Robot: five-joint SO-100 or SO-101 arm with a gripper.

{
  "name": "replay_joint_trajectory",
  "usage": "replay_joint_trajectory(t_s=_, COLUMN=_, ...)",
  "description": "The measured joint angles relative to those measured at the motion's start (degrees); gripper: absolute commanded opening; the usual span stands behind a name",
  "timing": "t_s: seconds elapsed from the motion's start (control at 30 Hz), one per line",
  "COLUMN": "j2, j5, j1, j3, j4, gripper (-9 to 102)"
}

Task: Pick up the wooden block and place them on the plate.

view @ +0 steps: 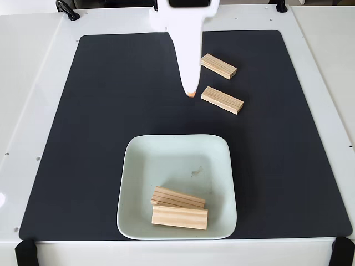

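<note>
Two wooden blocks lie on the black mat at the upper right: the farther block (218, 66) and the nearer block (222, 100), both angled. Two more rest in the front part of the pale square plate (126, 177): one block (178, 198) lies slightly tilted, and the other block (179, 217) sits just in front of it, touching it. My white gripper (191, 92) reaches down from the top edge. Its orange tip is just left of the nearer loose block. The fingers form one closed taper with nothing between them.
The black mat (100, 138) covers most of the white table (28, 83). The plate stands near the mat's front edge. Black clamps (25, 252) sit at the table's front corners.
</note>
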Motion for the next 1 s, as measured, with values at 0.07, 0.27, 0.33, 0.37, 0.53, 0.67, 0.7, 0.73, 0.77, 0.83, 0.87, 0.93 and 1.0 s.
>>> replay_joint_trajectory(t_s=0.07, j2=5.8, j5=0.0, j1=-0.2, j3=5.4, j4=-0.8, gripper=0)
replay_joint_trajectory(t_s=0.27, j2=21.6, j5=0.0, j1=-2.2, j3=20.3, j4=-1.0, gripper=0)
replay_joint_trajectory(t_s=0.33, j2=26.5, j5=0.0, j1=-2.4, j3=25.2, j4=-1.0, gripper=0)
replay_joint_trajectory(t_s=0.37, j2=28.8, j5=0.0, j1=-2.4, j3=27.7, j4=-1.0, gripper=0)
replay_joint_trajectory(t_s=0.53, j2=40.8, j5=-0.4, j1=-4.8, j3=39.2, j4=-1.0, gripper=0)
replay_joint_trajectory(t_s=0.67, j2=48.0, j5=-2.7, j1=-6.9, j3=47.4, j4=-1.0, gripper=0)
replay_joint_trajectory(t_s=0.7, j2=49.5, j5=-2.9, j1=-7.0, j3=49.5, j4=-1.0, gripper=-1)
replay_joint_trajectory(t_s=0.73, j2=50.8, j5=-3.1, j1=-6.9, j3=51.5, j4=-1.0, gripper=-1)
replay_joint_trajectory(t_s=0.77, j2=51.9, j5=-3.3, j1=-7.0, j3=53.5, j4=-1.0, gripper=-1)
replay_joint_trajectory(t_s=0.83, j2=53.6, j5=-3.9, j1=-7.6, j3=57.2, j4=-1.0, gripper=-1)
replay_joint_trajectory(t_s=0.87, j2=54.1, j5=-4.7, j1=-8.0, j3=58.8, j4=-1.0, gripper=-1)
replay_joint_trajectory(t_s=0.93, j2=54.8, j5=-7.8, j1=-8.8, j3=61.8, j4=-1.0, gripper=-1)
replay_joint_trajectory(t_s=1.0, j2=54.8, j5=-11.9, j1=-9.5, j3=64.0, j4=-1.0, gripper=-1)
